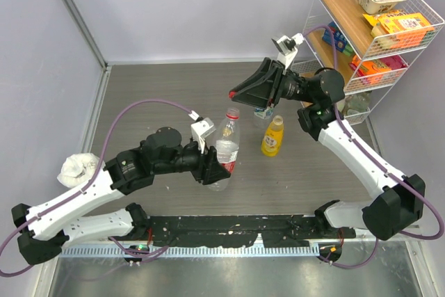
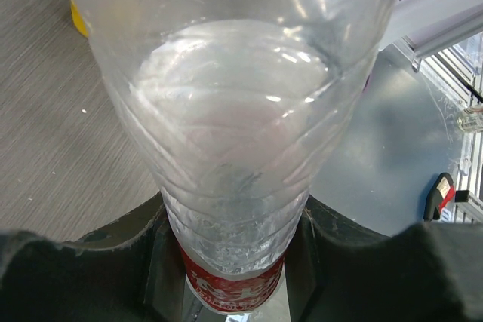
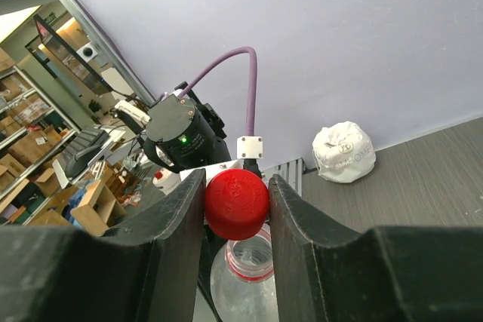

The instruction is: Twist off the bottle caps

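Observation:
My left gripper [image 1: 215,168] is shut on the lower body of the clear bottle with the red label [image 1: 227,145], which is held tilted in the air. That bottle [image 2: 234,111] fills the left wrist view, squeezed between the black fingers [image 2: 128,262]. My right gripper [image 3: 236,195] is shut on the red cap [image 3: 236,203], held just above the bottle's open neck [image 3: 250,260], apart from it. From the top view the right gripper [image 1: 233,94] hovers over the bottle's top. The yellow-orange bottle [image 1: 272,137] stands capped to the right. A clear bottle with a blue label [image 1: 263,111] stands behind it, partly hidden by the right gripper.
A crumpled white cloth [image 1: 78,167] lies at the table's left side beside the left arm. A wire shelf rack [image 1: 375,26] with snack boxes stands at the back right. Grey walls close the table at the back and left.

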